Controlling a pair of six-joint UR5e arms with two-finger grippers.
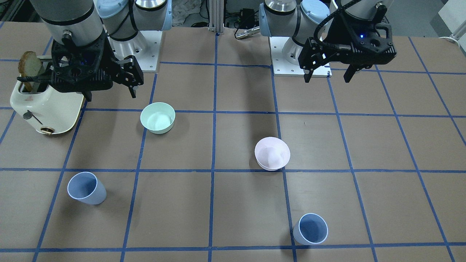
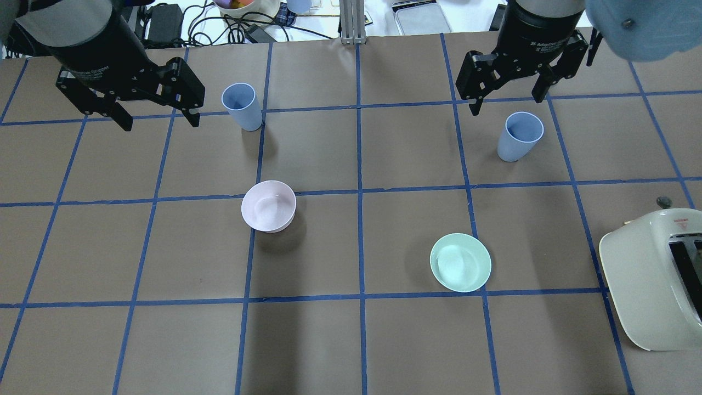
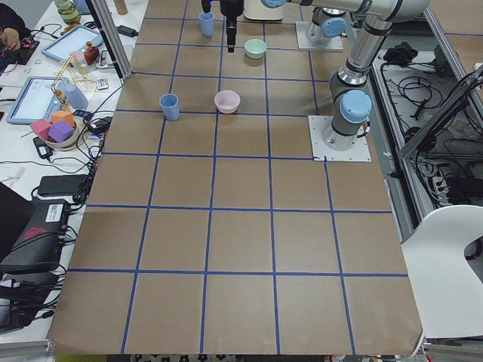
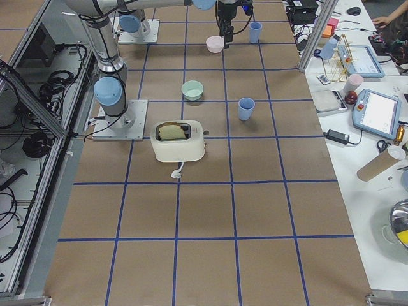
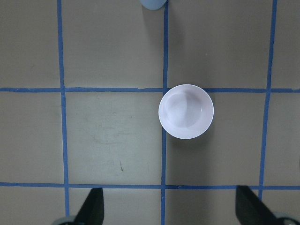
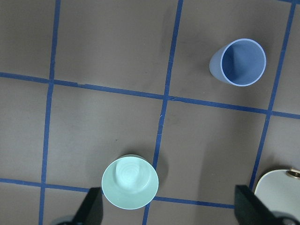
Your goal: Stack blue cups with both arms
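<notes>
Two pale blue cups stand upright and apart on the table. One cup (image 2: 241, 107) (image 1: 310, 228) is on my left side, just right of my left gripper (image 2: 158, 112) (image 1: 328, 77). The other cup (image 2: 520, 137) (image 1: 86, 188) (image 6: 241, 62) is on my right side, just below my right gripper (image 2: 507, 103) (image 1: 111, 94) in the overhead view. Both grippers hang above the table, open and empty. The left wrist view shows only the bottom edge of the left cup (image 5: 153, 3).
A pale pink bowl (image 2: 269, 206) (image 5: 186, 111) and a mint-green bowl (image 2: 460, 262) (image 6: 130, 183) sit mid-table between the cups and my base. A cream toaster (image 2: 652, 274) (image 1: 47, 105) holding bread stands on my right. Operators' clutter lies beyond the far edge.
</notes>
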